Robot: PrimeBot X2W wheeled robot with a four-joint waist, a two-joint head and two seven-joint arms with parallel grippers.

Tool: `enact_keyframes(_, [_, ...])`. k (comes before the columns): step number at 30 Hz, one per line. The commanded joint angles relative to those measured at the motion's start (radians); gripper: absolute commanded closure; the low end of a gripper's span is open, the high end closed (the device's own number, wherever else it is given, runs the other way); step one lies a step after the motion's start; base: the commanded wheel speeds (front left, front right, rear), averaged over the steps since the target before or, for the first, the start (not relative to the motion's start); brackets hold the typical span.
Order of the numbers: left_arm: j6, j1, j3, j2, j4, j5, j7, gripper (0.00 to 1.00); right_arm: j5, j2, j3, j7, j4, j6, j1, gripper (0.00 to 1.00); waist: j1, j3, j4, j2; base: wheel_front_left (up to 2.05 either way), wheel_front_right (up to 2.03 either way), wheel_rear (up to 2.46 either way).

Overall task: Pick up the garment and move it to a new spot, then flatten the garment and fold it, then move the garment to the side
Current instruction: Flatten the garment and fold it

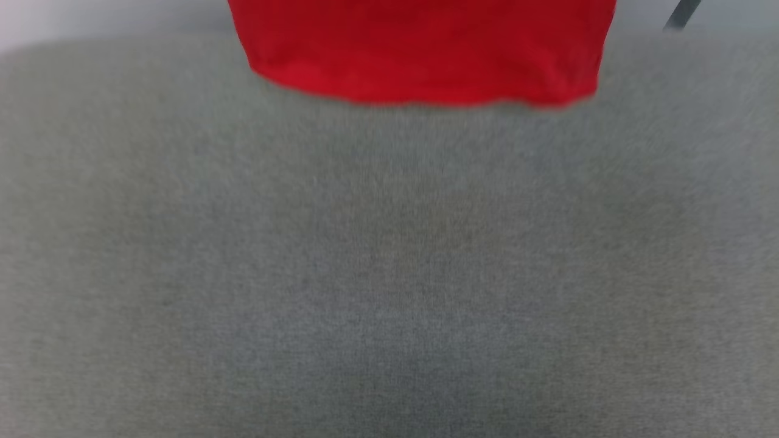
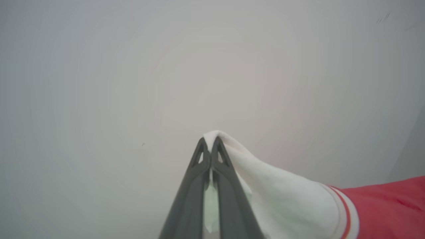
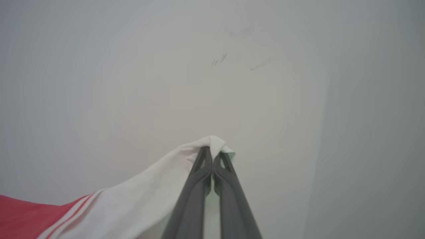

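I hold the garment (image 1: 420,55) stretched sideways between both arms. The left gripper (image 2: 210,146) and right gripper (image 3: 212,156) each pinch a white sleeve (image 2: 282,199), and the hem hangs over the grey pad's (image 1: 389,274) far edge.

Got the garment (image 1: 420,55) strung by its sleeves between left gripper (image 2: 210,141) and right gripper (image 3: 212,152), hanging over the upholstered surface's (image 1: 389,274) far end.

Grey woven fabric surface (image 1: 389,274) below; pale plain wall (image 3: 132,66) behind, few faint dark scuff marks (image 3: 219,59).
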Motion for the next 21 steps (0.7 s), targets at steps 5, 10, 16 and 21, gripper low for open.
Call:
enact_keyframes(5, [0.016, -0.168, 0.028, -0.051, 0.002, 0.026, -0.21, 1.0, -0.23, -0.034, -0.057, -0.205, 0.002, 0.0, -0.139, 1.0, 0.0, 0.359, 0.036, 0.0, 0.0, 0.0, 0.0])
enact_keyframes(10, [-0.007, -0.249, 0.042, -0.084, 0.014, 0.018, -0.347, 1.0, -0.426, -0.028, -0.115, -0.21, -0.159, 0.0, -0.155, 1.0, 0.0, 0.474, 0.071, 0.0, 0.0, 0.0, 0.0])
enact_keyframes(16, [-0.024, -0.244, 0.032, -0.108, 0.079, 0.002, -0.391, 1.0, -0.507, -0.003, -0.142, -0.211, -0.23, -0.001, -0.106, 1.0, 0.0, 0.554, 0.094, 0.0, 0.0, 0.0, 0.0])
enact_keyframes(21, [-0.032, -0.183, 0.012, -0.133, 0.131, -0.016, -0.424, 1.0, -0.5, 0.024, -0.143, -0.211, -0.227, -0.001, -0.032, 1.0, 0.0, 0.575, 0.11, 0.0, 0.0, 0.0, 0.0])
